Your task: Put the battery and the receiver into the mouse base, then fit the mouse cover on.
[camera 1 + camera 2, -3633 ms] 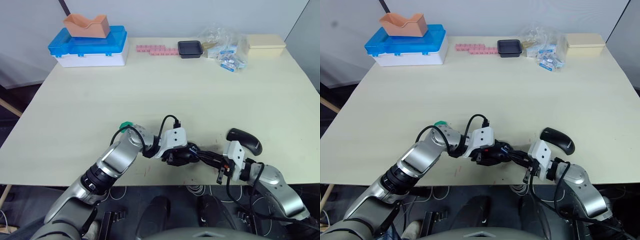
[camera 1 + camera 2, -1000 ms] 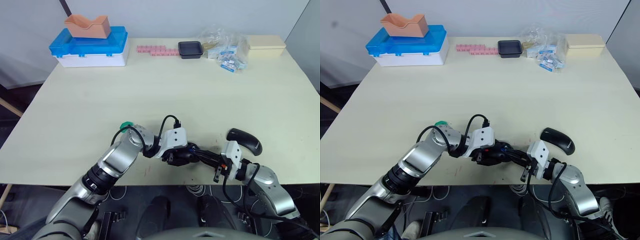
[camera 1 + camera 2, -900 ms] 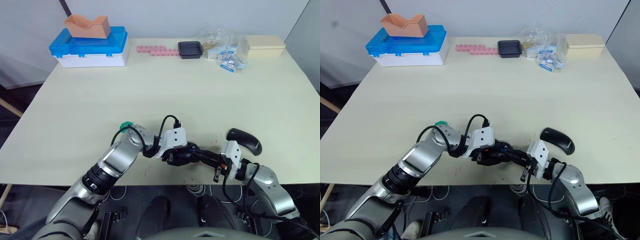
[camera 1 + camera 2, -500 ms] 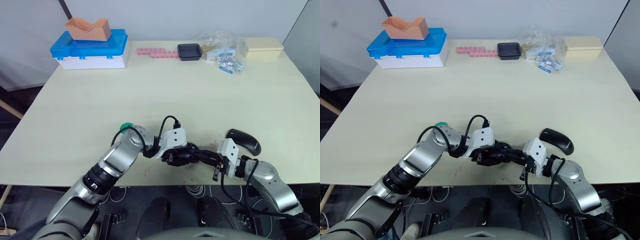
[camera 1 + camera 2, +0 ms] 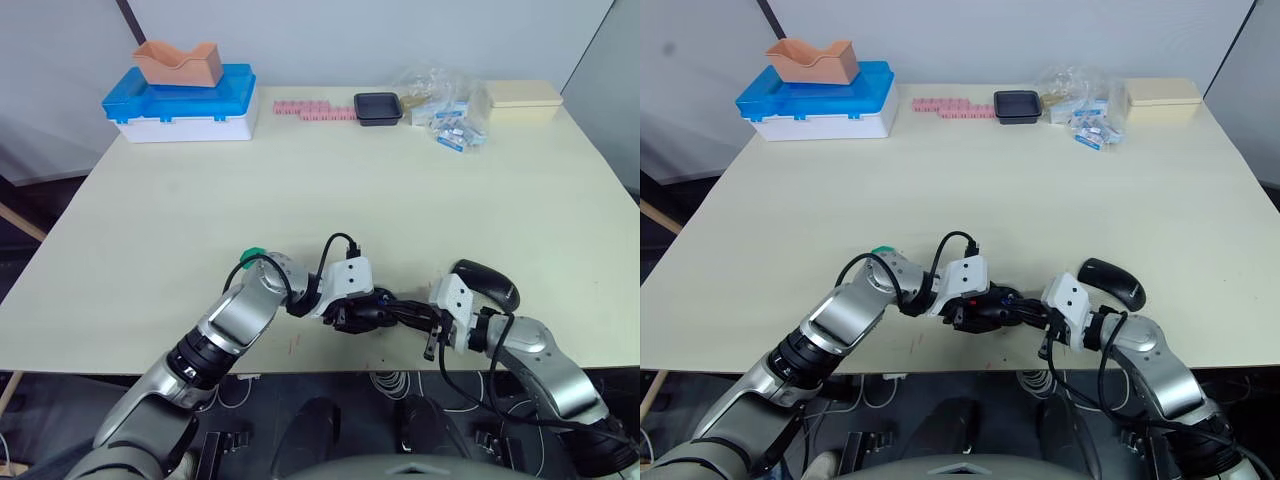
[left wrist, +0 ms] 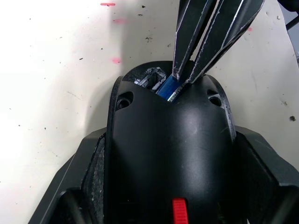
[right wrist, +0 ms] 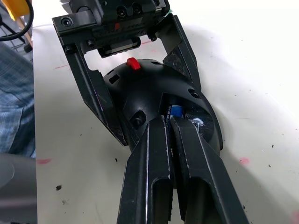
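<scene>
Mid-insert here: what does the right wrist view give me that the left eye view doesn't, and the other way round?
Right wrist view: the slim battery's blue end sitting in the slot of the black mouse base shell with a red mark, with the right tool closed to a narrow gap at it. Left eye view: the glossy black curved mouse cover lying on the cream table beside the right arm, untouched. Both: the left tool clamping the base's sides.
</scene>
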{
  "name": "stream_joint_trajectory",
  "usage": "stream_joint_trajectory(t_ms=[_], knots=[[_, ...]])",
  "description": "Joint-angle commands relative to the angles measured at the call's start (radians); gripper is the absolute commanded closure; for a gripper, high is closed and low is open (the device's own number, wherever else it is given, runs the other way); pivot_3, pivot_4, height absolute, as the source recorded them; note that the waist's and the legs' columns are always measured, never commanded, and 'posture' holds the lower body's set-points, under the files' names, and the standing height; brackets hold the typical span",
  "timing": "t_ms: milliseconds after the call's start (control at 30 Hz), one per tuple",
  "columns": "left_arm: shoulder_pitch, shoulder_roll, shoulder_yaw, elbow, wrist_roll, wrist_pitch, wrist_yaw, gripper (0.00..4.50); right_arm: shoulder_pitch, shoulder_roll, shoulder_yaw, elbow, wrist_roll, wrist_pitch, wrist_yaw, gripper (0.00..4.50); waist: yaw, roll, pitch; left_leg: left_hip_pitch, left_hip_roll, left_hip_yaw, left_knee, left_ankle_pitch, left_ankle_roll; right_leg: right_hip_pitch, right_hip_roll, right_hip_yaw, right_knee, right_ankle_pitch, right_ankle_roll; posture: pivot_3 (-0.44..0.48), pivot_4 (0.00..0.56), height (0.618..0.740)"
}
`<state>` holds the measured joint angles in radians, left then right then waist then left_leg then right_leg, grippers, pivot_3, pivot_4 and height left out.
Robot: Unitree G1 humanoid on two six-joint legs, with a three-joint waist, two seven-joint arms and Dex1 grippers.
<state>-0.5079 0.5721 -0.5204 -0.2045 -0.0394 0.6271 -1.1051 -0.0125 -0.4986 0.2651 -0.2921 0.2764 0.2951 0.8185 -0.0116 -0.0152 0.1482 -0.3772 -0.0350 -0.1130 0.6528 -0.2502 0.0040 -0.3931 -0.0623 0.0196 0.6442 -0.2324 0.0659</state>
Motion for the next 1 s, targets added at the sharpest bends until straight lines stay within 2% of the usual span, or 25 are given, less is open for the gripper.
stream_joint_trajectory(t_ms=[33, 467, 667, 1000], knots=[[0.01, -0.012, -0.023, -0.015, -0.014, 0.003, -0.011, 1.55, 0.04, -0.025, 0.084, 0.142, -0.066, 0.11, 0.002, 4.33, 0.0, -0.001, -0.001, 0.0, 0.0, 0.0, 0.0, 0.0, 0.0, 0.0, 0.0, 0.0, 0.0, 0.0, 0.0, 0.0, 0.15, 0.74], [0.028, -0.004, -0.004, 0.0, -0.022, -0.023, -0.014, 1.55, 0.031, -0.02, 0.094, 0.161, -0.076, 0.104, -0.013, 4.33, -0.002, -0.002, -0.007, 0.002, 0.001, -0.001, -0.002, 0.0, 0.0, 0.001, 0.001, 0.0, -0.001, 0.0, -0.001, 0.0, 0.15, 0.74], [0.029, -0.004, 0.002, 0.023, -0.018, -0.055, -0.015, 1.55, 0.039, 0.007, 0.025, 0.138, -0.04, 0.019, -0.033, 4.33, -0.001, -0.001, -0.007, 0.002, 0.001, -0.001, -0.002, 0.0, 0.0, 0.001, 0.001, 0.0, -0.001, 0.0, -0.001, 0.0, 0.15, 0.74], [0.019, -0.009, -0.002, 0.052, -0.011, -0.088, -0.023, 1.55, 0.098, 0.023, -0.105, 0.007, 0.075, -0.149, 0.016, 4.33, 0.003, 0.006, -0.002, -0.001, 0.0, -0.001, -0.002, 0.0, 0.0, 0.0, 0.0, -0.001, -0.002, 0.0, 0.0, 0.0, 0.15, 0.74]])
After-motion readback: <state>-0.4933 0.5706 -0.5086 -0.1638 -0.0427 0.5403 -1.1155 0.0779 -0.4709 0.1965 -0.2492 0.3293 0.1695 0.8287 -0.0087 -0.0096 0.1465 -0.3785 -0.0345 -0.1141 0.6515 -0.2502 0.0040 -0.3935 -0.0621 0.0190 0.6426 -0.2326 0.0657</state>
